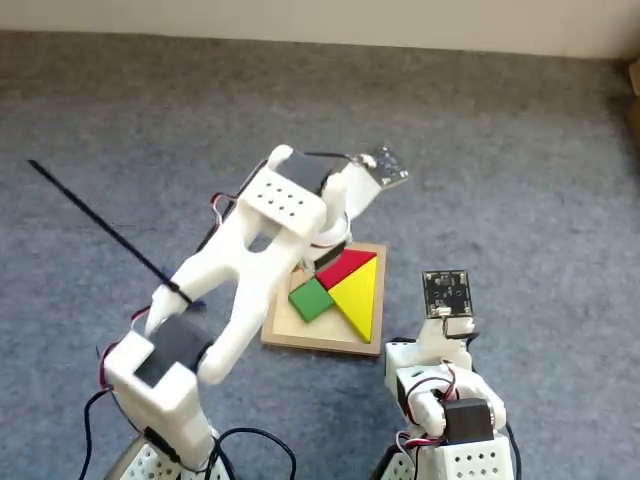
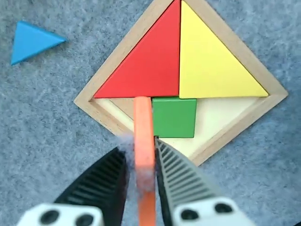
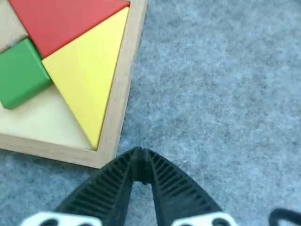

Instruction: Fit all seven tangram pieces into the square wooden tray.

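One thin orange wooden piece (image 2: 143,123), likely light, stiff and slick, hangs edgewise over the square wooden tray (image 2: 83,100), pinched across its flat faces by your left gripper (image 2: 141,157), which is where you should hold it; right gripper (image 3: 141,162) closed on nothing.

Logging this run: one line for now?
left gripper: shut on orange piece over tray; right gripper: shut, empty; blue triangle: on carpet

In the tray (image 1: 318,346), the far triangle (image 1: 345,266) and right triangle (image 1: 360,296) meet along a diagonal; the square piece (image 1: 311,299) touches both, an upright piece (image 2: 143,136) held above the tray.
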Action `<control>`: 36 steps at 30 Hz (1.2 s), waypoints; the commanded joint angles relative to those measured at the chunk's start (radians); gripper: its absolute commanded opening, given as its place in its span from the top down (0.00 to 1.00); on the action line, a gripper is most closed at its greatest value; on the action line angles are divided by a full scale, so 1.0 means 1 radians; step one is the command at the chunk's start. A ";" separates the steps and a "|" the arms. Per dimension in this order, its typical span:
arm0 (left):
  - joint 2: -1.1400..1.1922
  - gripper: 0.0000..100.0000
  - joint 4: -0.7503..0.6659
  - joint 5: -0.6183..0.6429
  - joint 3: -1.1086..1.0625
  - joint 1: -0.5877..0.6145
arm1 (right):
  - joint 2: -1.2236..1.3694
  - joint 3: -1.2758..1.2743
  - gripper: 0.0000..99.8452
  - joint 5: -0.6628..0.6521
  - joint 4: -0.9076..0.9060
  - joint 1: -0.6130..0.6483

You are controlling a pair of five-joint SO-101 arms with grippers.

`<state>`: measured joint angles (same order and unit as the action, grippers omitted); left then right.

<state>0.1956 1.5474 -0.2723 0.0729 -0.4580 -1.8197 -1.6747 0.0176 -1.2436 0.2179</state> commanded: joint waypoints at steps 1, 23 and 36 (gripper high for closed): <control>-0.127 1.00 -0.063 0.009 -0.079 -0.033 | -0.016 -0.150 0.99 0.005 -0.007 -0.008; -0.197 0.99 -0.322 0.060 -0.443 -0.157 | -0.016 -0.150 0.99 0.005 -0.007 -0.008; -0.196 0.85 -0.322 0.060 -0.447 -0.093 | -0.016 -0.150 0.99 0.005 -0.007 -0.008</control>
<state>0.0376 1.2390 -0.2217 -0.3798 -0.5900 -1.8197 -1.6747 0.0176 -1.2436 0.2179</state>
